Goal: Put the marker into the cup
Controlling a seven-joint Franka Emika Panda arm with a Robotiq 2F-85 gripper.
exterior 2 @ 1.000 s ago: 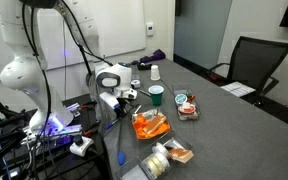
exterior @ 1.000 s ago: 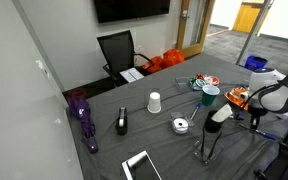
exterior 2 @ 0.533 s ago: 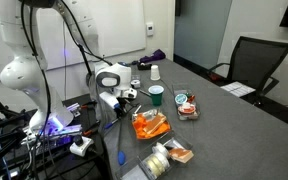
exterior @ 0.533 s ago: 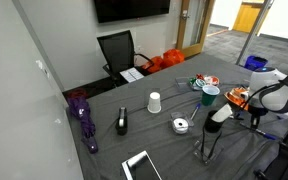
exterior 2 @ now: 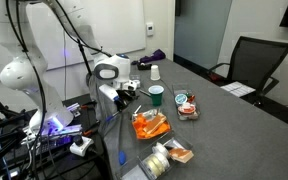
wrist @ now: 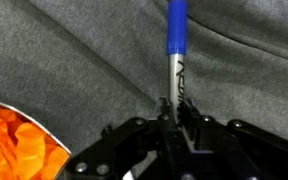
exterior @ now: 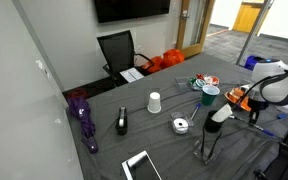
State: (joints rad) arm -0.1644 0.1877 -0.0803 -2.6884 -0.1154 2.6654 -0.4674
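Note:
In the wrist view the marker [wrist: 174, 70], grey with a blue cap pointing away, stands between my gripper's [wrist: 174, 112] jaws, which are shut on its lower end above the grey tabletop. In both exterior views my gripper [exterior: 246, 100] [exterior 2: 125, 92] hovers just above the table edge beside the teal-green cup [exterior: 210, 95] [exterior 2: 156, 95]. That cup stands upright with its pale inside showing. The marker itself is small but can be made out in the exterior views.
A white paper cup [exterior: 154, 102] [exterior 2: 155, 72] stands farther along the table. Orange snack bags [exterior 2: 149, 125] [wrist: 14, 140] lie close to the gripper. A tape roll [exterior: 181, 125], a black object [exterior: 122, 122], a purple umbrella [exterior: 82, 115] and a tablet [exterior: 141, 165] are spread about.
The gripper has closed a little more on the marker and lifted slightly off the table with it. Both cups have stayed put.

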